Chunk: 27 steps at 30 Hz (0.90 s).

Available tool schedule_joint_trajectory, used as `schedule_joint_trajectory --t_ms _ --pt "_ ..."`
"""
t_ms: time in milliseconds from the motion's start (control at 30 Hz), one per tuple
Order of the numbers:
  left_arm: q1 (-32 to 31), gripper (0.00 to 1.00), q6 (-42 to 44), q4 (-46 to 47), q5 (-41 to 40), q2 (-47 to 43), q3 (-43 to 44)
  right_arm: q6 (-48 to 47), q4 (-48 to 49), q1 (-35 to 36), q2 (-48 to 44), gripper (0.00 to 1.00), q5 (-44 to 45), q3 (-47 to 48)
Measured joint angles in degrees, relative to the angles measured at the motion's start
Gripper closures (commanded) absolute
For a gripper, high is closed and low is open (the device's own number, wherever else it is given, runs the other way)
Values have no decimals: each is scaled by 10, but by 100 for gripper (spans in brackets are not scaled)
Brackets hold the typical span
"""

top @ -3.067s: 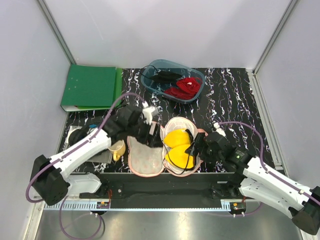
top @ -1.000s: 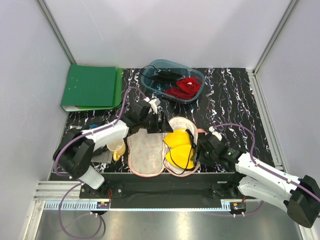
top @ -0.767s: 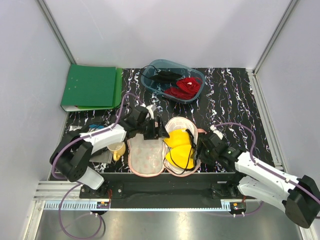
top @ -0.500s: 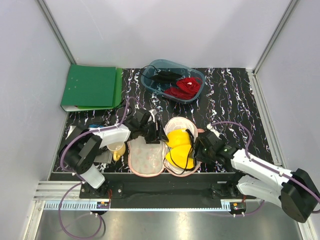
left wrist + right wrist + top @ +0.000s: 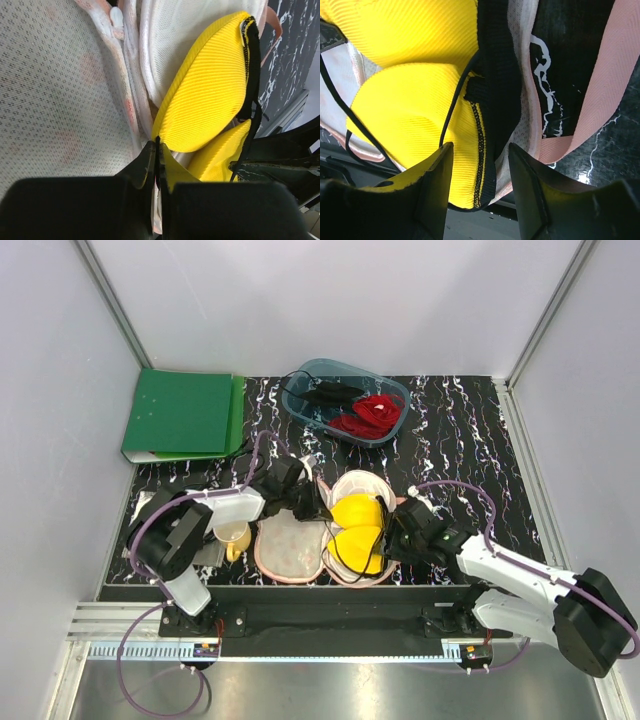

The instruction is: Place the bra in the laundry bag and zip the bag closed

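The peach-pink laundry bag [image 5: 290,550] lies open in two round halves near the table's front edge. The yellow bra [image 5: 355,525] sits in its right half, both cups showing. My left gripper [image 5: 318,508] is shut at the seam between the halves, with the bra's black strap pinched between its fingers [image 5: 148,159]. Beside them are the mesh lining [image 5: 55,100] and a bra cup [image 5: 210,90]. My right gripper [image 5: 480,165] is open at the bag's right rim. Its fingers straddle the bra's black edge band [image 5: 495,90] and the mesh rim [image 5: 522,115] without closing on them.
A blue-grey tub [image 5: 345,400] holding red and black garments stands at the back. A green binder [image 5: 180,413] lies at the back left. A yellow mug [image 5: 233,537] sits just left of the bag. A pink strap [image 5: 605,90] trails off the bag's right side.
My left gripper has come down onto the bag's middle seam and shut on the bra's strap. The bag's halves have drawn together slightly. My right gripper has crept closer to the bra and narrowed by about half.
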Motion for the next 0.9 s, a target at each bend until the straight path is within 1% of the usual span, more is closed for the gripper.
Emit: schedule_joint_trajectory --t_ms 400,600,700,900 --pt "0 100 16 23 -1 -47 17 -2 5 0 -4 45 0 3" --pt "4 100 19 33 -18 -48 21 -1 9 -2 -3 44 1 5" --pt "18 100 19 44 -26 -45 21 -1 9 -5 -3 44 1 5" --pt "40 100 14 86 -27 -12 15 -1 18 -7 2 47 0 6"
